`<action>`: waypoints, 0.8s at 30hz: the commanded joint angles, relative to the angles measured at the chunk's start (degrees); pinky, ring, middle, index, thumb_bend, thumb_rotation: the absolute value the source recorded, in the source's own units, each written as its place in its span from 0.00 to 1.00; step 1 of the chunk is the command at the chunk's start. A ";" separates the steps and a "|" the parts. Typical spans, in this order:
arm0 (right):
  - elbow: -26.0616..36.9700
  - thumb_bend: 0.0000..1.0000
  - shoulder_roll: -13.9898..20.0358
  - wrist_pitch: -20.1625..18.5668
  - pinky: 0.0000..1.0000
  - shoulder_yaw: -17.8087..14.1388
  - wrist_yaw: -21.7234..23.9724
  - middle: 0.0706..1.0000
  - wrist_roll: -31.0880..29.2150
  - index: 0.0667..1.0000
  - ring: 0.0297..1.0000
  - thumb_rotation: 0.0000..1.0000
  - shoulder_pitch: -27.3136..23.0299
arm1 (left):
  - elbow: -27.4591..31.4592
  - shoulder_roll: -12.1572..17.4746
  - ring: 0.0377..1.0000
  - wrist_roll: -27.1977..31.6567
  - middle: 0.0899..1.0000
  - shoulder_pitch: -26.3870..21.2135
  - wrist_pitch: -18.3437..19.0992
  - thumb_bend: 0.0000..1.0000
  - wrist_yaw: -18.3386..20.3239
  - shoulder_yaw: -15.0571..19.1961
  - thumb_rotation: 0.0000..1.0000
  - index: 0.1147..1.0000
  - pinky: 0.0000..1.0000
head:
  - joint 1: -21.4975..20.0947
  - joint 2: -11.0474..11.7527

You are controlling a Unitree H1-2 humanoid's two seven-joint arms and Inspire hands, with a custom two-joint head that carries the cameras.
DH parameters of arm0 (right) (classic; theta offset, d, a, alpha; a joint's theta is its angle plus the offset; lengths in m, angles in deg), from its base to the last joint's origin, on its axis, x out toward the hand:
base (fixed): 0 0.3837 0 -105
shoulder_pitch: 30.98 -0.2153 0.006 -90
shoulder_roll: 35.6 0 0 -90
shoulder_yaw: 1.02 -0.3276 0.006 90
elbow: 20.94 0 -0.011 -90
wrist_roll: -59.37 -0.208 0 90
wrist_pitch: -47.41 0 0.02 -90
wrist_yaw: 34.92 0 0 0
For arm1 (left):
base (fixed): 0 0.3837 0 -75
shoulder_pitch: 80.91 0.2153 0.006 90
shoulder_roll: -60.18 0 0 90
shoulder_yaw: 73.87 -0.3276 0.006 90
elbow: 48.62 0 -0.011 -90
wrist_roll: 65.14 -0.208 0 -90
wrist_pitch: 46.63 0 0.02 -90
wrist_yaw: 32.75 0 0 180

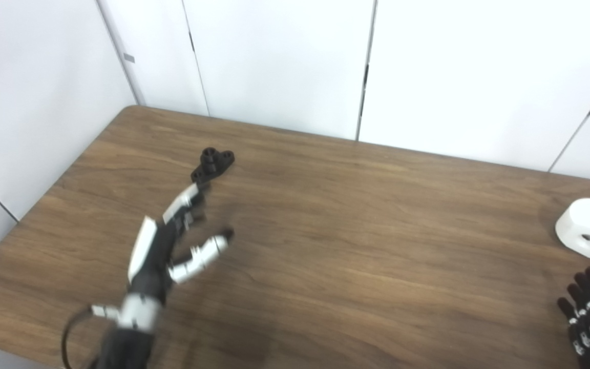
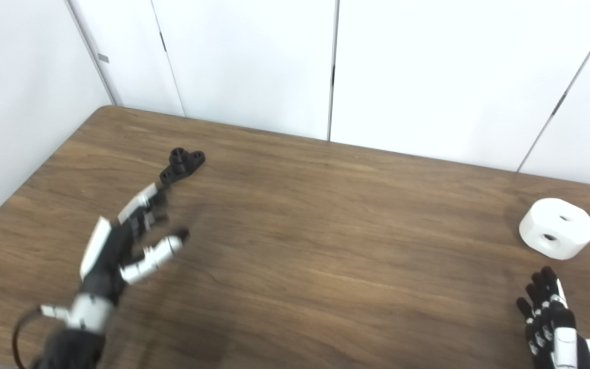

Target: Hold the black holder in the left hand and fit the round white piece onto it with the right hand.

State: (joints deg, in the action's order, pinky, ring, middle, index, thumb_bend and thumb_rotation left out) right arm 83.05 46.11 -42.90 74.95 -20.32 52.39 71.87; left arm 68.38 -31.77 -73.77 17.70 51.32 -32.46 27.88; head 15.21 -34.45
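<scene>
Black holder [image 1: 213, 164] lies flat on the counter [image 1: 325, 246], just beyond the left hand [image 1: 172, 241], whose fingers are spread and empty. Reach low and close squarely around its middle, not its lobes.

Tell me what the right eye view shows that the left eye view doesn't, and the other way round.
Only the right eye view shows the right hand nearly whole; the left eye view crops it at the corner. Only the left eye view shows more wall past the table's left edge. Both show the left hand open, reaching toward the black holder, and the round white piece lying untouched beyond the right hand.
</scene>
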 commanded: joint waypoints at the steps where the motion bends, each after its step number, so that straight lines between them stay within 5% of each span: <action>1: 0.23 0.58 1.31 2.60 1.00 0.99 -0.72 1.00 1.62 1.00 1.00 1.00 5.63 | 2.01 2.03 0.94 -0.61 0.94 -1.56 1.36 0.68 -0.11 1.41 0.30 0.88 0.88 | 0.04 -0.02; 12: -1.17 0.60 1.40 7.23 1.00 1.99 -2.38 0.99 7.51 1.00 1.00 1.00 5.80 | 0.04 9.23 0.97 -11.70 0.94 -9.40 9.31 0.75 0.41 1.21 0.30 0.85 0.98 | -0.38 0.32; 20: -0.51 0.62 1.43 7.44 1.00 2.09 -2.21 0.99 7.59 0.99 1.00 1.00 6.31 | -4.47 13.10 0.92 -18.27 0.90 -14.54 13.46 0.78 0.70 0.12 0.31 0.82 0.87 | -0.50 -0.21; 24: -0.13 0.61 1.34 6.85 1.00 2.06 -2.08 0.99 6.90 0.99 1.00 1.00 6.37 | -8.08 14.40 0.95 -21.82 0.90 -16.50 13.96 0.79 0.43 -1.13 0.32 0.82 0.89 | -0.62 -0.41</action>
State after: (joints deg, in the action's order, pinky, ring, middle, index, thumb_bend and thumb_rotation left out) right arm 81.47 46.19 -37.10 76.27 -22.03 59.84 72.01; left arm 60.30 -19.42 -93.48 3.72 65.47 -30.91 26.81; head 14.50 -34.80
